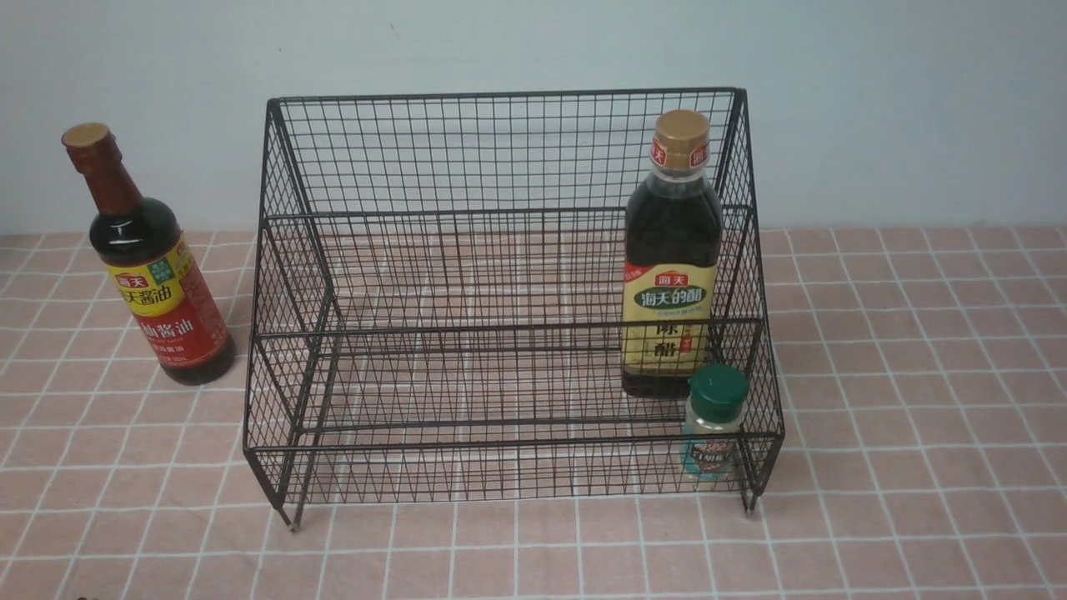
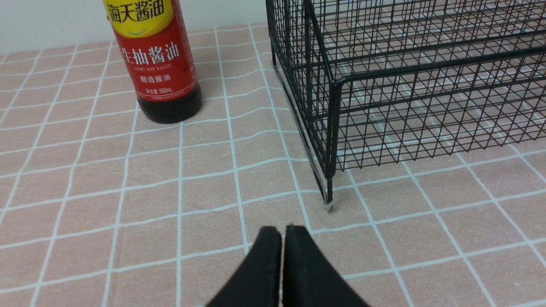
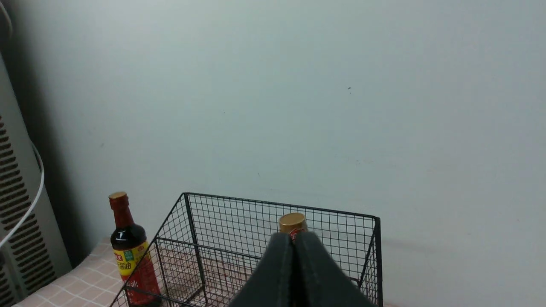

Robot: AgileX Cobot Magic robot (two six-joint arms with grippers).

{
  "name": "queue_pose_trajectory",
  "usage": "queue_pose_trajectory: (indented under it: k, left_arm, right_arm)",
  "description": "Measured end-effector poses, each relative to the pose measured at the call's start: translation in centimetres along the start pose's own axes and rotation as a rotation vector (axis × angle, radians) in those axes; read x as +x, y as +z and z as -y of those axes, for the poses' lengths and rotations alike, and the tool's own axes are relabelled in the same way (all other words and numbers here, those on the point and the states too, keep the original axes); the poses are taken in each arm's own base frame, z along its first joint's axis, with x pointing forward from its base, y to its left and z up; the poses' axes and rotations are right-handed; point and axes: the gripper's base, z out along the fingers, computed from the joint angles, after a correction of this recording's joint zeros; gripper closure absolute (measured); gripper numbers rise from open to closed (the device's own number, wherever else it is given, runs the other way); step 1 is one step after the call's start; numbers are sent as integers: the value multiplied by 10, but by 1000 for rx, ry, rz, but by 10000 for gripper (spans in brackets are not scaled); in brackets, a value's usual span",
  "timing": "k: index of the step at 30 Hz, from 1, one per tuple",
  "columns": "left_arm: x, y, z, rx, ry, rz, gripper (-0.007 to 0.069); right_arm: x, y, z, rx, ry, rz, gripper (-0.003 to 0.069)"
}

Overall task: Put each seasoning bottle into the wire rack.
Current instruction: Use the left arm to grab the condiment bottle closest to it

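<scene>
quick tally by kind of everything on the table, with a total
wire rack: 1
tall dark bottles: 2, the soy sauce bottle outside the rack and the vinegar bottle inside it
green-cap shaker jar: 1, inside the rack
total: 4

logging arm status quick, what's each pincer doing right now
Left pincer: closed, holding nothing.
Right pincer: closed, holding nothing.

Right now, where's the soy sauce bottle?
Front view: the soy sauce bottle stands upright on the robot's left, outside the wire rack, beside its left wall.
</scene>
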Motion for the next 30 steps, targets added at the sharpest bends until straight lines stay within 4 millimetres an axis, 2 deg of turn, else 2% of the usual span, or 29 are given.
queue_pose_trajectory:
  k: [4,11,14,15,21,22,25,26,27,28,30]
  left_arm:
    - [0,0,0,0,0,0,631]
    - [0,0,0,0,0,0,631]
    - [0,0,0,0,0,0,631]
    - [0,0,0,0,0,0,631]
    - [0,0,0,0,0,0,631]
    - [0,0,0,0,0,0,631]
    - [0,0,0,0,0,0,631]
    - [0,0,0,0,0,0,631]
    - [0,0,0,0,0,0,631]
    - [0,0,0,0,0,0,631]
    - [0,0,0,0,0,0,631]
  right_arm:
    - [12,-4,0,-22,-2,63,672]
    - [33,9,-1,-51,-19,98,672]
    - [56,17,0,-60,-31,77,672]
    - [57,17,0,-60,-33,76,672]
    - [104,21,8,17,-65,78,672]
    - [124,23,13,77,-78,62,672]
    - [157,24,23,177,-94,33,672]
    - [174,23,29,227,-98,8,672]
    - [174,23,28,226,-98,13,672]
    - [193,22,35,284,-99,-21,672]
    - [201,20,38,335,-98,-42,672]
